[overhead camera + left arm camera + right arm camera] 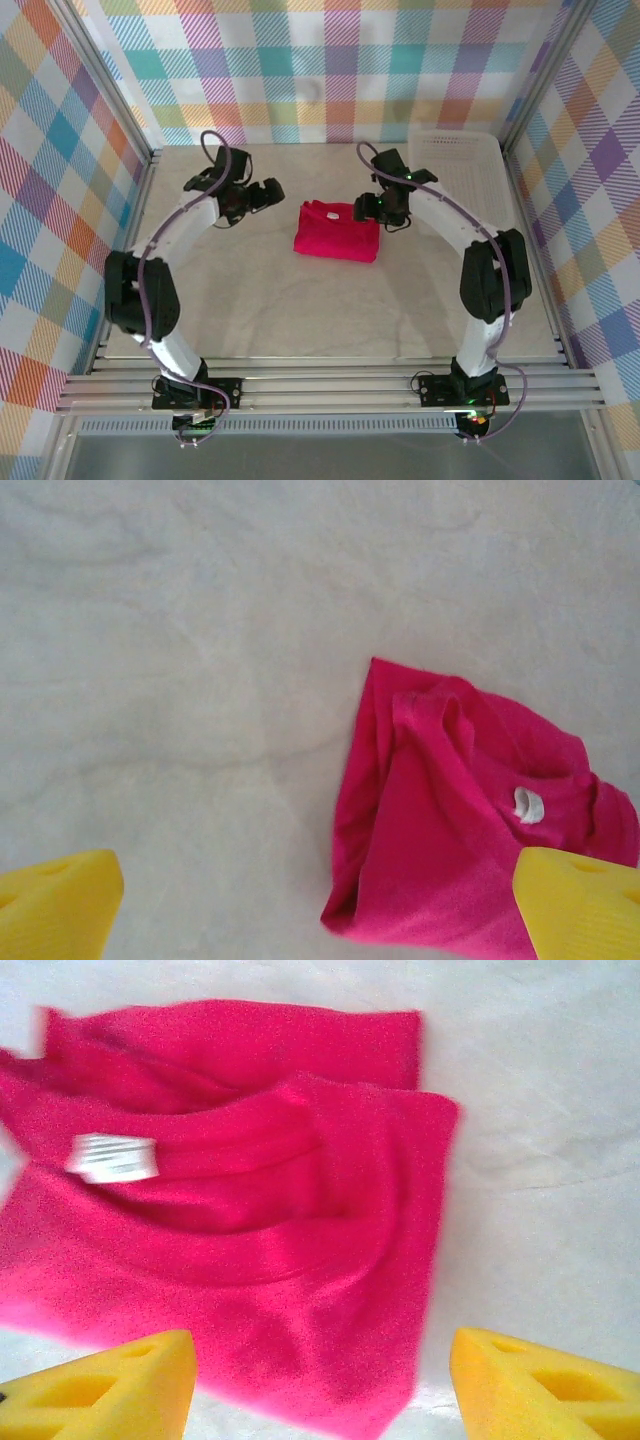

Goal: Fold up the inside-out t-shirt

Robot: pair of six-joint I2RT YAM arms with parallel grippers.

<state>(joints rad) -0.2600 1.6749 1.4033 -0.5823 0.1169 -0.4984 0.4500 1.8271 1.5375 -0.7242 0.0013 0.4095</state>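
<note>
**Folded red packet sits mid-counter, right pincer nearer**

The inside-out t-shirt (pixel 337 231) lies at the centre of the counter (pixel 300 310) as a compact packet. Its long axis runs left to right in the overhead frame, and its white tag (pixel 112 1157) faces up. The right pincer (pixel 370 208) hangs at the packet's upper right corner, fingers spread and gripping nothing; whether they brush the cloth is unclear. The left pincer (pixel 263 190), spread wide and empty, sits apart toward the upper left. A white basket (pixel 455 148) stands at upper right, out of the way.
</note>
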